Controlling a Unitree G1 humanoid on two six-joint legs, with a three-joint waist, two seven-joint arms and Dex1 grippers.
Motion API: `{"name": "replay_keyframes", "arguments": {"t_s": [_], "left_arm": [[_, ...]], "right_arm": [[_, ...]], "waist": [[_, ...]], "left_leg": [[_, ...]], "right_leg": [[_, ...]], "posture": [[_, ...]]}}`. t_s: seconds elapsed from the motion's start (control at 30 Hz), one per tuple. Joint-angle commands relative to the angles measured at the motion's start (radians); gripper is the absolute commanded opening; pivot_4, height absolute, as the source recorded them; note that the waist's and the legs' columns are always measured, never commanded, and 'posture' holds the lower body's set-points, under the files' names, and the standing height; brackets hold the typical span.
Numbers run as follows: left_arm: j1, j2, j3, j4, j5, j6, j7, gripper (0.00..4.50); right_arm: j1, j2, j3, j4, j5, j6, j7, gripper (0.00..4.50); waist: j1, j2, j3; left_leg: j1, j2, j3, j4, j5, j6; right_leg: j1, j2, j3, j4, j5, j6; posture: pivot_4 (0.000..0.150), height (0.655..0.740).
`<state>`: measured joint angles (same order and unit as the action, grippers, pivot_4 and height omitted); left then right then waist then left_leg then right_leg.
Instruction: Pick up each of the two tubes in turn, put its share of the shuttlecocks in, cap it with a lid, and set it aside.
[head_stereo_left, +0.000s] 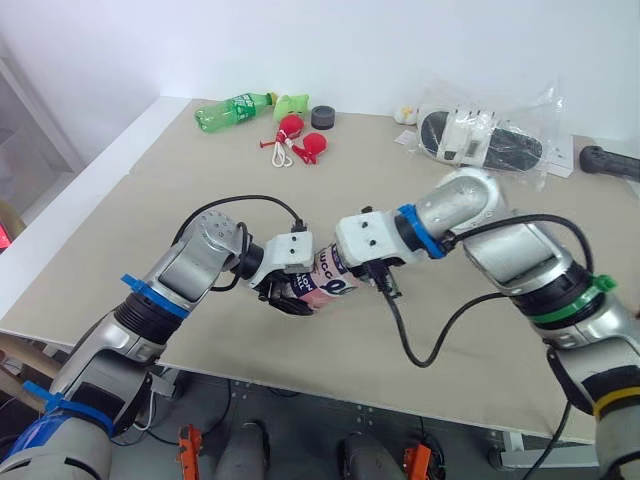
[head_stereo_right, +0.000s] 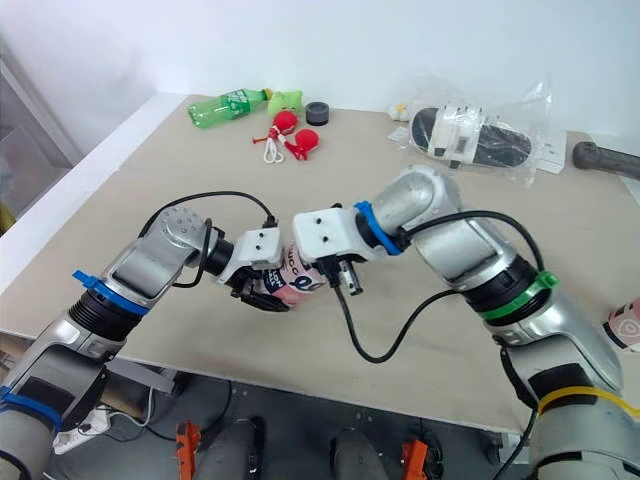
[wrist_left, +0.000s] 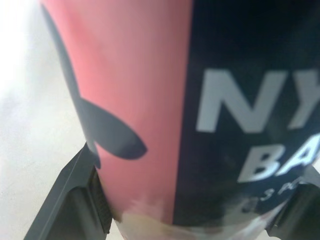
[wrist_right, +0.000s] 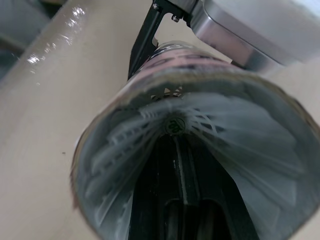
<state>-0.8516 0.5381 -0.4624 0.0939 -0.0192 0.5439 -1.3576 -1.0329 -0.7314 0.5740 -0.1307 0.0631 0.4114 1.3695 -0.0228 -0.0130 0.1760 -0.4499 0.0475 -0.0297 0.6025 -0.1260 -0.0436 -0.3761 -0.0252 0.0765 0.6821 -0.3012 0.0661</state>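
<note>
A pink and navy tube (head_stereo_left: 322, 281) is held lying on its side just above the front part of the table, with my left gripper (head_stereo_left: 287, 293) shut around its body; its fingers (wrist_left: 75, 200) press either side. My right gripper (wrist_right: 176, 142) reaches into the tube's open mouth, fingers together, inside the white feather skirt of a shuttlecock (wrist_right: 225, 125) seated deep in the tube. A second pink tube (head_stereo_right: 626, 324) shows at the table's far right edge.
At the back stand a green bottle (head_stereo_left: 232, 108), red objects with a white cord (head_stereo_left: 300, 142) and a black round lid (head_stereo_left: 323, 117). A clear bag with a black shoe (head_stereo_left: 490, 140) and a black handle (head_stereo_left: 610, 162) lie back right. The table's front edge (head_stereo_left: 300, 385) is close below the tube.
</note>
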Motion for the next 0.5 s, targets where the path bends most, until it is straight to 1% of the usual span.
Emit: {"name": "replay_keyframes", "arguments": {"t_s": [0.03, 0.07, 0.2, 0.3, 0.43, 0.5], "left_arm": [[0.023, 0.0, -0.01, -0.031, -0.003, 0.007, 0.012, 2.96], [0.025, 0.0, -0.01, -0.032, -0.003, 0.008, 0.012, 2.96], [0.024, -0.002, -0.011, -0.031, -0.005, 0.01, 0.015, 2.96], [0.022, -0.004, -0.011, -0.025, -0.006, 0.007, 0.015, 2.96], [0.022, -0.007, -0.014, -0.016, -0.003, 0.0, 0.015, 2.96], [0.021, -0.01, -0.013, -0.014, -0.003, -0.001, 0.015, 2.96]], "right_arm": [[0.009, 0.042, 0.037, 0.009, -0.052, -0.02, 0.008, 0.02], [0.011, 0.051, 0.037, 0.011, -0.063, -0.025, 0.01, 0.02], [0.02, 0.073, 0.02, -0.016, -0.066, -0.011, 0.019, 0.02], [0.015, 0.049, -0.027, -0.053, -0.044, 0.015, 0.039, 0.02], [-0.004, -0.015, -0.157, -0.118, 0.056, 0.094, 0.085, 0.02], [-0.003, -0.044, -0.203, -0.148, 0.098, 0.124, 0.096, 0.02]], "waist": [[-0.002, -0.001, -0.001], [-0.002, -0.001, -0.001], [-0.004, -0.001, -0.001], [-0.003, -0.001, -0.001], [0.003, 0.0, 0.0], [0.005, 0.0, 0.0]], "left_leg": [[0.001, 0.0, 0.0, 0.0, 0.0, 0.0], [0.005, 0.001, 0.0, 0.0, 0.0, 0.0], [0.007, 0.002, 0.0, 0.0, 0.0, 0.0], [0.007, 0.003, 0.0, 0.0, 0.0, 0.0], [0.006, 0.002, 0.0, -0.001, 0.0, 0.0], [0.003, 0.001, 0.0, -0.001, 0.0, 0.0]], "right_leg": [[0.001, 0.0, 0.0, 0.0, 0.0, 0.0], [0.004, 0.001, 0.0, 0.0, 0.0, 0.0], [0.004, 0.002, 0.0, 0.001, 0.001, -0.002], [0.004, 0.003, 0.0, 0.001, 0.001, -0.002], [0.004, 0.002, 0.0, 0.001, 0.0, -0.002], [0.002, 0.001, 0.0, 0.001, 0.001, -0.003]], "posture": [[0.15, 0.74], [0.15, 0.74], [0.15, 0.74], [0.15, 0.74], [0.15, 0.74], [0.15, 0.74]]}}
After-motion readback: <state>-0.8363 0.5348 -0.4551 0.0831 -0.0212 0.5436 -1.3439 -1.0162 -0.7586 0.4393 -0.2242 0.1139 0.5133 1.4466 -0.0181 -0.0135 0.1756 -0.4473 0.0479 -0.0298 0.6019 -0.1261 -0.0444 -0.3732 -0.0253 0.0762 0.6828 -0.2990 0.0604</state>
